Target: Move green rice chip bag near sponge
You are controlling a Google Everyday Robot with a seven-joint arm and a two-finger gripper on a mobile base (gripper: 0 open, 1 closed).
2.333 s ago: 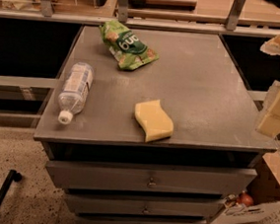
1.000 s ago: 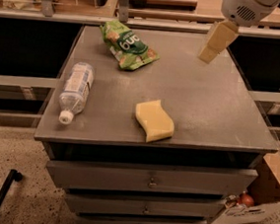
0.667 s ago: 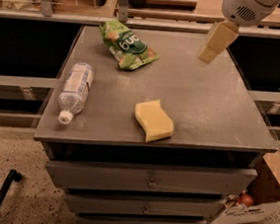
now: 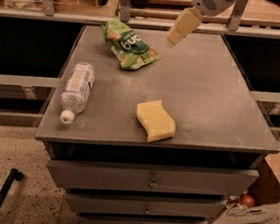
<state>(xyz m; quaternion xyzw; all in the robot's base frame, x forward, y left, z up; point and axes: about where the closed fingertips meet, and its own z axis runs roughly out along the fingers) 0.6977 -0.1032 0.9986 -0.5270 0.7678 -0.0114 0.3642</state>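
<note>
- Hovering gripper hangs over the table, far side; whether it is spread or closed cannot be told.
- Green rice chip bag lies just left of it, long axis far-left to near-right.

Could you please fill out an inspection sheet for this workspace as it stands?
Surface: grey cabinet top, three things on it.
Job's things: bag at the back left; sponge near the front edge, apart from it.
Clutter: bottle lying on its side at the left edge.
Grippers: gripper hovers above the back edge, right of the bag, touching nothing.
Cables: nothing seen.
Surroundings: drawers below; cardboard box on the floor at right.
</note>
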